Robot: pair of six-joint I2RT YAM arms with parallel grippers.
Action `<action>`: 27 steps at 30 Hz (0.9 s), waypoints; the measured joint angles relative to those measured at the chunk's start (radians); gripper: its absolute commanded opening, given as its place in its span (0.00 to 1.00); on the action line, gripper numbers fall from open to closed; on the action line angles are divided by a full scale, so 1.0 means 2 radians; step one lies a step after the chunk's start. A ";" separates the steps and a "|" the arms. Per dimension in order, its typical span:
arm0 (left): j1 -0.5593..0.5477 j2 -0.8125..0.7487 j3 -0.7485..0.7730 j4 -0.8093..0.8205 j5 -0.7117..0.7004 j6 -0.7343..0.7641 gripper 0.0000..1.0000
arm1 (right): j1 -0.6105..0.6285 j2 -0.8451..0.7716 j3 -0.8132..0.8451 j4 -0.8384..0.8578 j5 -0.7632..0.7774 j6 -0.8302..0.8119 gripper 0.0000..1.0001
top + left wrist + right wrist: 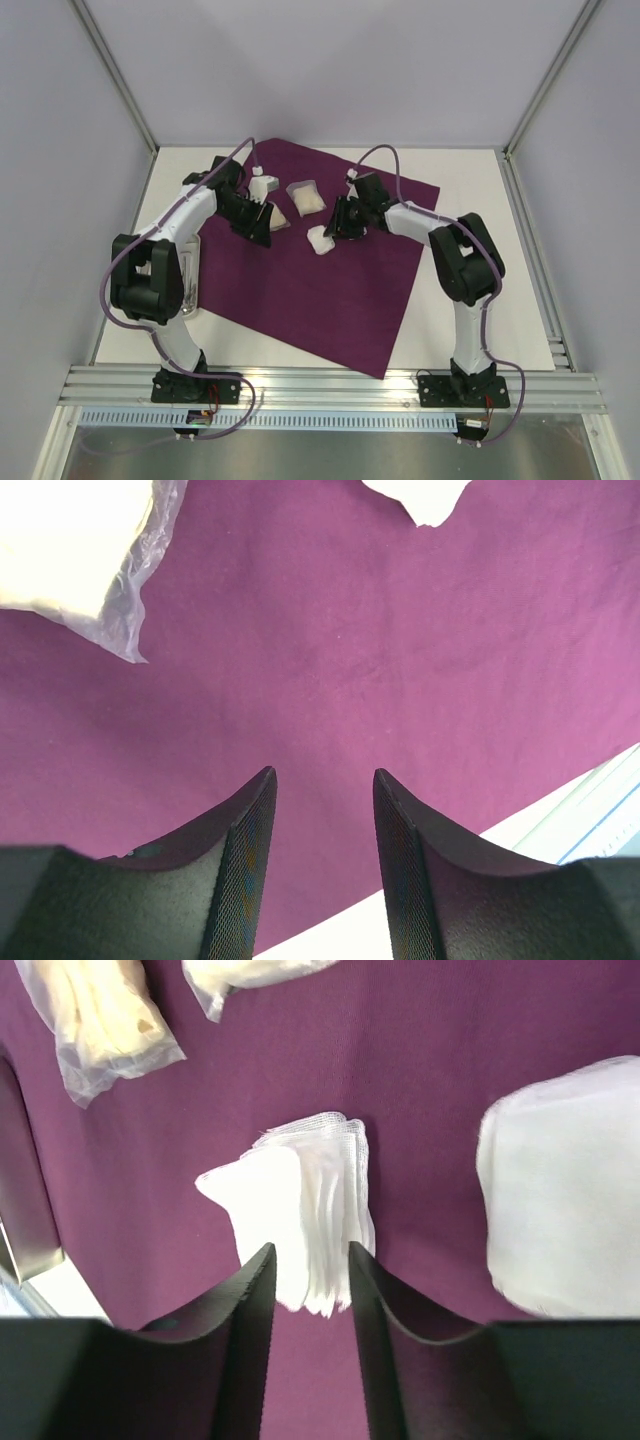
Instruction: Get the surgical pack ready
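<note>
The surgical pack (330, 285) is a plum-purple drape spread flat as a big square sheet on the table. My left gripper (258, 224) is open and empty, low over the drape's left part; in the left wrist view (324, 771) only purple fabric (340, 650) lies between the fingers. My right gripper (337, 224) is open over the drape's middle. In the right wrist view (310, 1247) a folded white gauze stack (300, 1210) lies just ahead of the fingertips, its near edge between them, not gripped.
On the drape lie a clear bag with white contents (306, 197), another bag (70, 550) beside my left gripper, the gauze (322, 241) and a white pad (565, 1180). A clear container (190, 275) stands at the drape's left edge.
</note>
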 measured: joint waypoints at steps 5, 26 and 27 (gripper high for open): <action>0.000 0.000 0.000 -0.004 0.003 0.001 0.52 | 0.002 -0.029 0.001 -0.018 0.034 -0.014 0.47; -0.001 0.000 0.000 -0.011 0.007 0.012 0.52 | -0.002 0.047 0.032 0.002 -0.032 -0.002 0.16; -0.001 0.000 0.000 -0.012 0.007 0.012 0.52 | -0.002 0.047 0.030 0.007 -0.035 0.001 0.08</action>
